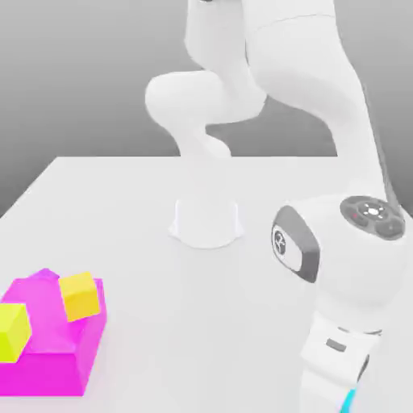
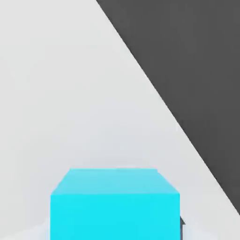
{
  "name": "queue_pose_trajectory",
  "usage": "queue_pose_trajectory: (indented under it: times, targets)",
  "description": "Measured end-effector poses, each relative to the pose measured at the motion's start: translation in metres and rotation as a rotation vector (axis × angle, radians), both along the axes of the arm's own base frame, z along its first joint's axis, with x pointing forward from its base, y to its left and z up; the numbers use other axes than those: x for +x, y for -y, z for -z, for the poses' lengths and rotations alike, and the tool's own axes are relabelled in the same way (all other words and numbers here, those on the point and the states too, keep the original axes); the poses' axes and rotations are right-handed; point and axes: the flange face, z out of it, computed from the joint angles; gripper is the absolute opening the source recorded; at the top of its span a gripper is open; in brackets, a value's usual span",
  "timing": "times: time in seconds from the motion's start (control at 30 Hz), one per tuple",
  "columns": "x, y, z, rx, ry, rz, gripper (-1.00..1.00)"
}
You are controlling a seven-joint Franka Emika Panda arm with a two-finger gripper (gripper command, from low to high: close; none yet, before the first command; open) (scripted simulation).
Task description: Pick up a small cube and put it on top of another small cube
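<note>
In the hand view, you're seeing the pincer (image 2: 115, 229) closing its grip on the cyan cube (image 2: 115, 218), which is sitting between its fingers. Past the cube, the pale tabletop (image 2: 70, 93) is running out to a slanting edge, with dark ground lying beyond. The cube is looking plain, smooth and square, so you're probably dealing with something light and stiff that won't be giving under pressure. Flat faces are offering you an even hold; you're wanting the pads square on two opposite sides, around mid-height, because a grip near an edge would be inviting a slip or a twist.

In the exterior view, the arm (image 1: 331, 89) is reaching down with the pincer at the exterior view's right, and a sliver of cyan is showing beside it. Well apart from the pincer, towards the exterior view's left, the orange cube (image 1: 80, 297) and the yellow cube (image 1: 11, 332) are apparently resting on the magenta block (image 1: 48, 373). You're likely needing a straight lift next, keeping the cube level for stacking.
</note>
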Motion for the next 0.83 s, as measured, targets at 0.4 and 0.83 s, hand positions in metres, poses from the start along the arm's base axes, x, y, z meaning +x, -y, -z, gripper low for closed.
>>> queue_pose_trajectory:
  times: [0.4,0.83]
  targets:
    - [-0.042,0.291,-0.125,-0.063,0.022,0.676,-1.0]
    - [-0.116,0.375,-0.099,0.004,-0.001,0.961,1.0]
